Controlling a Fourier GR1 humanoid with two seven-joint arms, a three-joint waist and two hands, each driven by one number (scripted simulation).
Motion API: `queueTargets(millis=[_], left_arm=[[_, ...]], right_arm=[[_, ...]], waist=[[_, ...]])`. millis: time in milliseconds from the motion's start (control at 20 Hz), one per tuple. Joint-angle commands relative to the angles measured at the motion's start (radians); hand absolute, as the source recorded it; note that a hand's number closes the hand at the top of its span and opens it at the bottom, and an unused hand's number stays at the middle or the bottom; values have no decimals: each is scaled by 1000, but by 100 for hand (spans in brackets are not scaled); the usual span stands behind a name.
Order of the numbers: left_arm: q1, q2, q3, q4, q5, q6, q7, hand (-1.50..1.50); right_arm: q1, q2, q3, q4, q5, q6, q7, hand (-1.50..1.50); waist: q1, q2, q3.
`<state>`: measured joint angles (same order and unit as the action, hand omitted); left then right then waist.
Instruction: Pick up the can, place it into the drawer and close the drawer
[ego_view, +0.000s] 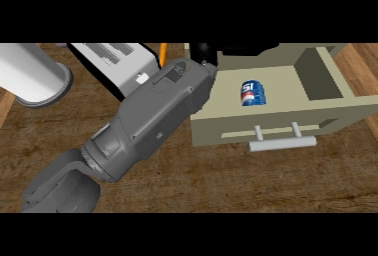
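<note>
A blue can (253, 93) with a red and white logo lies on its side on the floor of the open beige drawer (325, 75). The drawer's front panel carries a pale bar handle (283, 144). My left forearm runs from the lower left up to the drawer's back left corner. There the black left hand (209, 51) shows only partly at the picture's top edge. Its fingers (251, 49) stretch to the right over the drawer's back wall and hold nothing. The hand is apart from the can, above and to its left. My right hand does not show.
A white toaster-like appliance (118, 60) stands left of the drawer, partly behind my forearm. A big white cylinder (33, 75) sits at the far left. A thin orange object (162, 50) pokes out beside the appliance. Wooden counter (244, 180) spreads in front of the drawer.
</note>
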<state>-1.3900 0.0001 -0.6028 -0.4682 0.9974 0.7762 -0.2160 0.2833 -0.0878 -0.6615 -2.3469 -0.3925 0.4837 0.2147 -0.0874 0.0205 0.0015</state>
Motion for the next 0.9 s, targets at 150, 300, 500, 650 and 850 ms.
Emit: queueTargets(millis=[150, 300, 500, 650, 850], left_arm=[[12, 0, 4, -34, 43, -6, -99, -150], [-24, 0, -11, -46, 58, 40, -78, -150], [-22, 0, -8, -29, 63, 22, -89, -150], [-30, 0, 0, -52, 76, 34, -86, -150], [13, 0, -19, -62, 68, 20, -81, -150]], right_arm=[[-92, -28, 64, -84, 199, 11, -67, -150], [-133, 0, 159, -87, 357, 21, -116, -150], [-219, -46, 228, -28, 529, 3, -121, -150], [-261, -11, 354, -7, 714, -34, -127, -150], [-345, -56, 433, 117, 892, -73, -176, -150]], waist=[[21, 0, -1], [34, 1, 0], [55, -2, 0], [70, -5, -1], [76, -8, -1]])
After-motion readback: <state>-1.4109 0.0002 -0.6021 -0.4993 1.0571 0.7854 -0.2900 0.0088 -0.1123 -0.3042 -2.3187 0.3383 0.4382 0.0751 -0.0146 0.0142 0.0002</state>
